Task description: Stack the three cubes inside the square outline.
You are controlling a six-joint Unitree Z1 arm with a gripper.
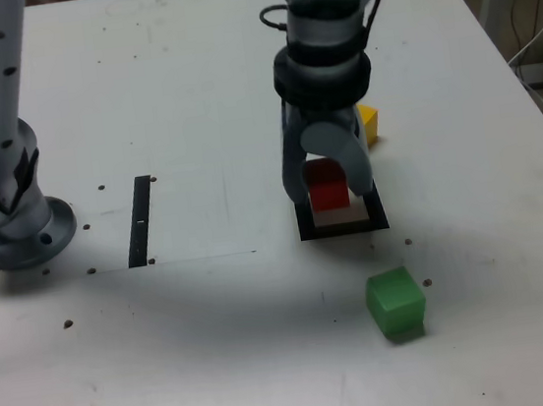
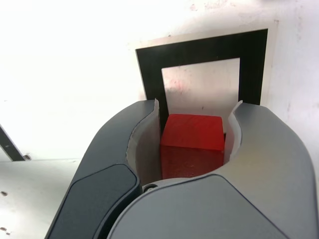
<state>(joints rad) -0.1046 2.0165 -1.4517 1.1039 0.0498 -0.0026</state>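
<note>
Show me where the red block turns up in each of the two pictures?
Exterior view: the red cube sits right of centre, held in the tool just above the square outline.
Wrist view: the red cube fills the middle, clamped between both fingers.
Shared landmark: the square outline, by the cube in both.

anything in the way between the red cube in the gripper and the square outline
Nothing visible. The gripper is shut on the red cube directly over the square outline, whose white centre is bare. The yellow cube and green cube sit outside it on the table.
</note>
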